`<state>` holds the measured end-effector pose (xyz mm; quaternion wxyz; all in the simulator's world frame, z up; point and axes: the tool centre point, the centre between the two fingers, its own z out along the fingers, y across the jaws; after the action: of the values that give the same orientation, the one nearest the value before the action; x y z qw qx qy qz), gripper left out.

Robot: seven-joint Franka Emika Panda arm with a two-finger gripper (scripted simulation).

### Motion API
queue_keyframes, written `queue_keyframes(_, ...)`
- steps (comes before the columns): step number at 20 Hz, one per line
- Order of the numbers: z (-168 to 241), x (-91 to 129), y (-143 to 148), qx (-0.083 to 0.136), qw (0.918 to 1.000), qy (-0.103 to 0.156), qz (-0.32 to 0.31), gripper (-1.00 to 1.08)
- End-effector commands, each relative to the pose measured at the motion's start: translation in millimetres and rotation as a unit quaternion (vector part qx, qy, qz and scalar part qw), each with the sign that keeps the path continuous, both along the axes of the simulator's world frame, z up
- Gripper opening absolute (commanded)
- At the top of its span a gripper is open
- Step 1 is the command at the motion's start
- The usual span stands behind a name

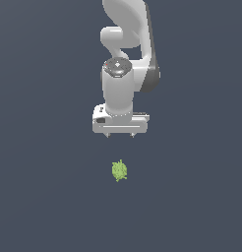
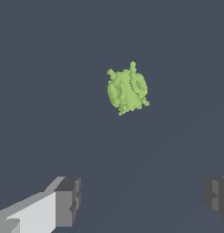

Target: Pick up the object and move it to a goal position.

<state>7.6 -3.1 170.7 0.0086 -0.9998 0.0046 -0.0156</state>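
We found the gripper (image 1: 120,135) hanging above the dark surface (image 1: 39,197) with its jaws spread wide and holding nothing, the two fingertips (image 2: 68,200) standing far apart in the wrist view. The object (image 1: 119,170), a small lime-green bumpy lump, lay by itself on the surface, well clear of the jaws and not yet between them; in the wrist view it (image 2: 127,89) sat off beyond the fingertips rather than centred in the gap. That offset was our main worry: had the arm descended straight from this pose, we judged the jaws would have closed on empty space beside the lump, or one finger would have nudged it aside. The lump was much narrower than the opening (so there was ample room, but also little to grip), and its knobbly outline suggested it could roll or twist out under uneven pressure. No goal marker showed in either view, so we could not judge the carry.
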Motion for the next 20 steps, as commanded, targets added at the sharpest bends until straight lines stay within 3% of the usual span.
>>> queue_keyframes(1,0.0,0.0,0.0,0.000,1.0000,0.000,0.000,1.00)
queue_keyframes(10,5.4,0.5,7.3,-0.015,0.9997,-0.005,0.017,1.00)
queue_keyframes(20,-0.4,10.0,6.7,-0.015,0.9995,-0.003,0.029,1.00)
